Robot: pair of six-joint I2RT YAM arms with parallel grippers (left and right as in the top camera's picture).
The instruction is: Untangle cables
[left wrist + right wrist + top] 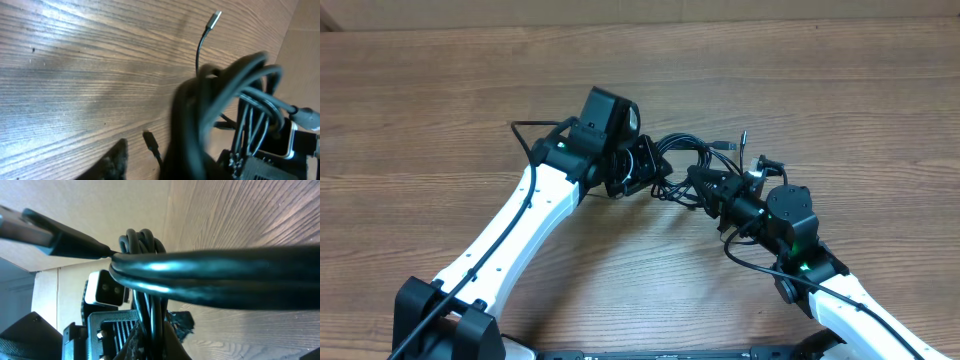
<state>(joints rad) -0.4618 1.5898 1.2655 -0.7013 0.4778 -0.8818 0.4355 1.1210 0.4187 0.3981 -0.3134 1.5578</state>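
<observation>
The cables are a bunch of thin black cords held off the table between my two grippers, with plug ends sticking out to the right. My left gripper is at the bunch's left end. In the left wrist view the looped cables fill the right side and hide one finger; a silver tip and a small black plug hang free. My right gripper is shut on the cables, whose strands run down between its fingers, while other strands cross close to the camera.
The wooden table lies all around. A pale wall or board edge runs along the far side. The two grippers are very close together, and each shows in the other's wrist view.
</observation>
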